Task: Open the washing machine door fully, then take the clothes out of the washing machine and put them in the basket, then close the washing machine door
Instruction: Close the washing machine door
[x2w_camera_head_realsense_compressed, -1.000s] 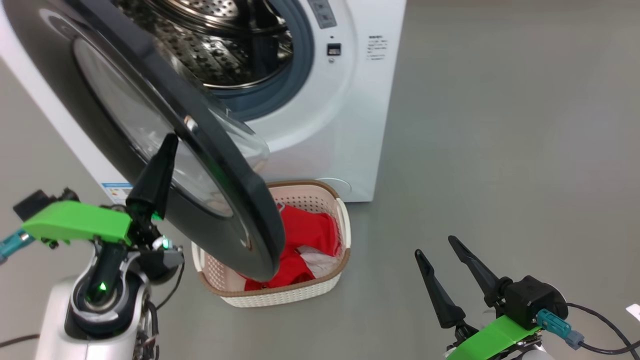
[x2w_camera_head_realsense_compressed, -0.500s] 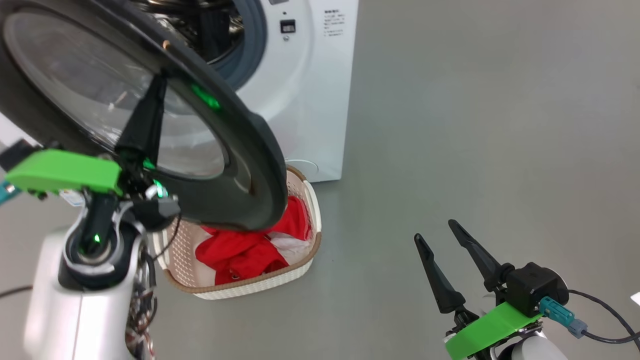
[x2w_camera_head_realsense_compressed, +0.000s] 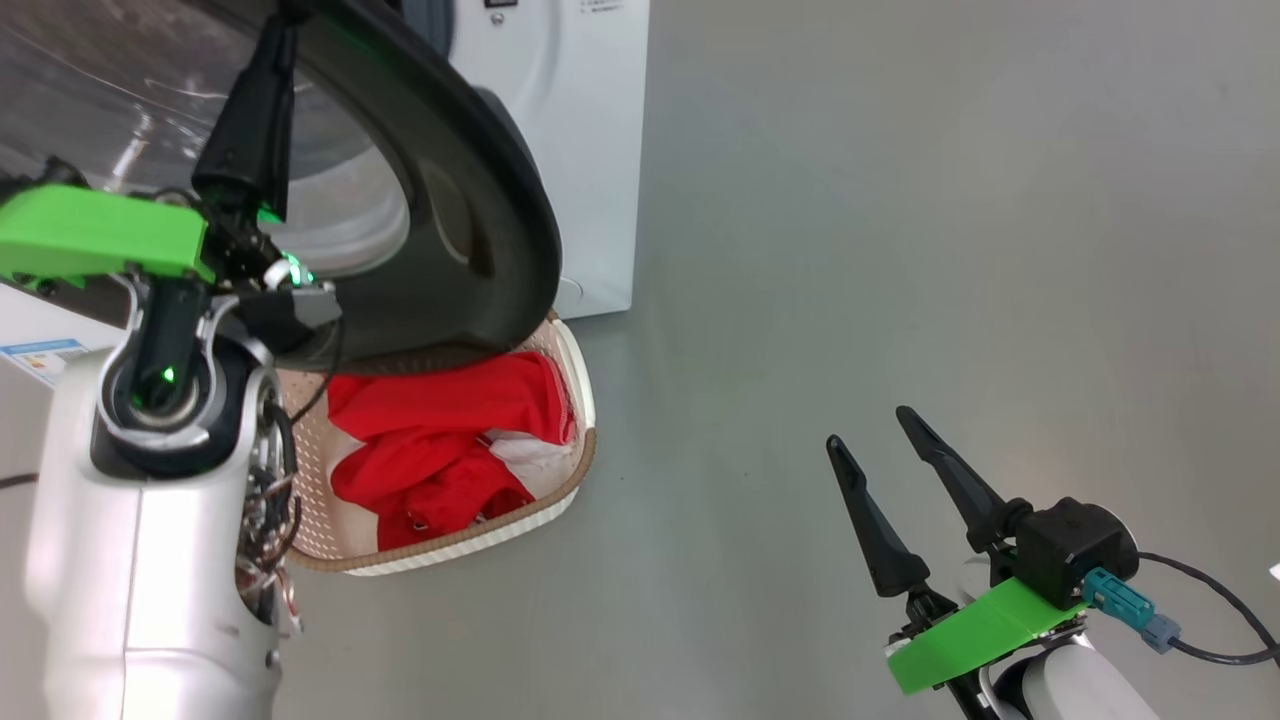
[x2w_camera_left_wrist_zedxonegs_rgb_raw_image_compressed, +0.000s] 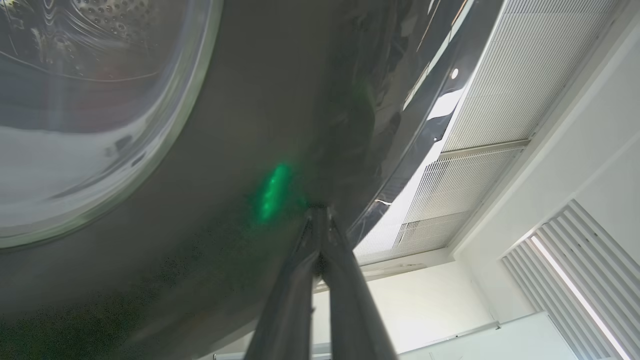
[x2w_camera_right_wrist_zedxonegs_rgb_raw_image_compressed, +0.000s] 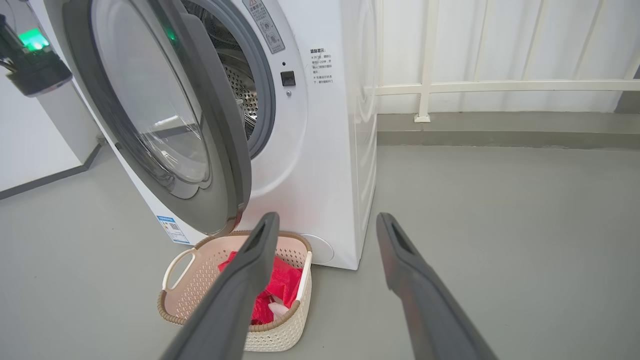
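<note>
**Left claw (x2w_camera_left_wrist_zedxonegs_rgb_raw_image_compressed: 317, 210) apparently swinging the washing machine door (x2w_camera_head_realsense_compressed: 480, 220) shut**

Judging by the pose, pushing steadily near the door's free edge is giving the cleanest swing. The left claw, pinched together and gripping nothing, is pressing its tips on the door's black rim at upper left. The right claw (x2w_camera_head_realsense_compressed: 870, 425) is hanging wide and empty at lower right. The clothes (x2w_camera_head_realsense_compressed: 430, 420) are lying in the basket (x2w_camera_head_realsense_compressed: 585, 440) below the door.

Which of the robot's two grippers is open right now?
The right gripper: its two fingers stand spread apart above the floor. The left gripper has its fingers pressed together, tips against the washing machine door, on its black rim.
</note>
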